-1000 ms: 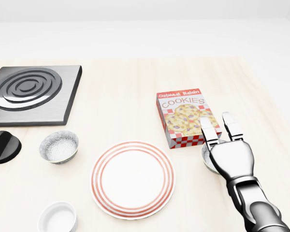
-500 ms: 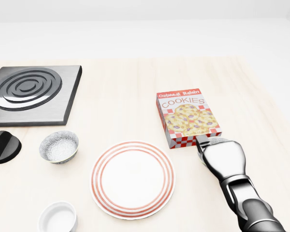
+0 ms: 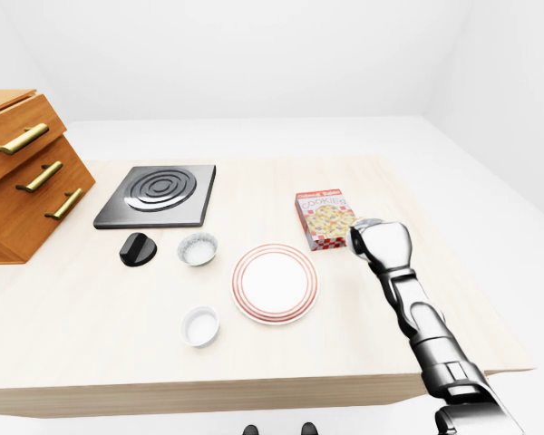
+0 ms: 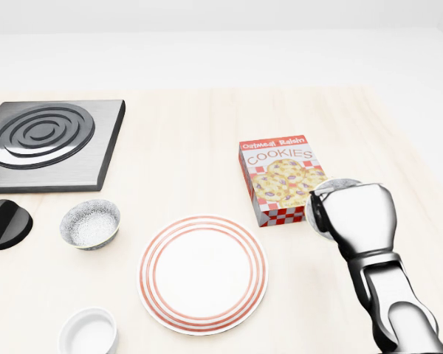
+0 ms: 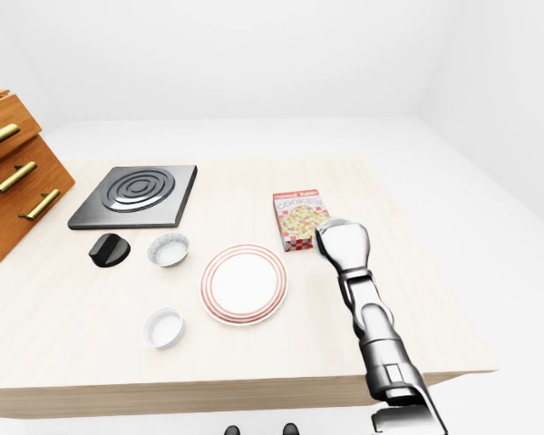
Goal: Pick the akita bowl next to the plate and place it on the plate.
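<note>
- The silver right hand (image 4: 352, 215) is raised beside the red-and-white cookie box (image 4: 284, 179), its fingers curled around the grey speckled akita bowl (image 4: 332, 188); only a sliver of the bowl's rim shows at the top and left of the fist.
- The white plate with red rings (image 4: 203, 272) lies on the pale wooden worktop (image 4: 184, 162), left of the hand and apart from it, with nothing on it.
- The cookie box lies flat just above the plate's right edge in the head view, close to the held bowl.
- A second grey speckled bowl (image 4: 90, 223) sits left of the plate, a small white ramekin (image 4: 88, 333) below it.
- A black round knob (image 4: 5, 223) and a dark stove burner plate (image 4: 48, 142) lie further left.
- A wooden drawer cabinet with brass handles (image 3: 23, 172) stands at the worktop's far left.
- The left hand is out of sight.
</note>
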You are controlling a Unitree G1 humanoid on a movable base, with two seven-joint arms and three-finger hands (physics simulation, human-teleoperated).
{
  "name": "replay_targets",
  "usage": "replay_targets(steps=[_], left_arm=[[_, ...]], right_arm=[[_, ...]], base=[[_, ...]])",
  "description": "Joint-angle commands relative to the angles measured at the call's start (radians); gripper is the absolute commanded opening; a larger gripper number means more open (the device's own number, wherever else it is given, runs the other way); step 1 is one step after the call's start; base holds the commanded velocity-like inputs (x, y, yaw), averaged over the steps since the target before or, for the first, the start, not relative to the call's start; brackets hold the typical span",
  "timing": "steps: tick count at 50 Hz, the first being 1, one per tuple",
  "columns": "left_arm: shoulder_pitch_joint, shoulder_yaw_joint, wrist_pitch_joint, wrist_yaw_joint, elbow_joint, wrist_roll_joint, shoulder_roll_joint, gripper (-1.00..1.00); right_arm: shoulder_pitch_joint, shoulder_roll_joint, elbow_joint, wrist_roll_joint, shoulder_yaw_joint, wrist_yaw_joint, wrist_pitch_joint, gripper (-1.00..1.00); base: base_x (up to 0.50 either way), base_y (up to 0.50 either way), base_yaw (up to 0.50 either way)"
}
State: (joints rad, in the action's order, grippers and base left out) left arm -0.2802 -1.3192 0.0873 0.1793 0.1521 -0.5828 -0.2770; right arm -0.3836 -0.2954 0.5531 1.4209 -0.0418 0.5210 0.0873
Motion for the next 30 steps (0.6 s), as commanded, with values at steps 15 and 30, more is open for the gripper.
replay_targets(steps=[15,30], left_arm=[[-0.001,0.019,0.000,0.009,-0.023,-0.003,0.004,1.00],[-0.004,0.019,0.000,0.010,-0.029,-0.006,0.005,1.00]], right_arm=[[-0.097,-0.242,-0.975,-0.349,0.382,-0.504,0.000,-1.00],[-0.029,0.034,-1.312,-0.373,0.188,-0.718,0.000,-1.00]], base=[[0.00,0.00,0.00],[0.00,0.00,0.00]])
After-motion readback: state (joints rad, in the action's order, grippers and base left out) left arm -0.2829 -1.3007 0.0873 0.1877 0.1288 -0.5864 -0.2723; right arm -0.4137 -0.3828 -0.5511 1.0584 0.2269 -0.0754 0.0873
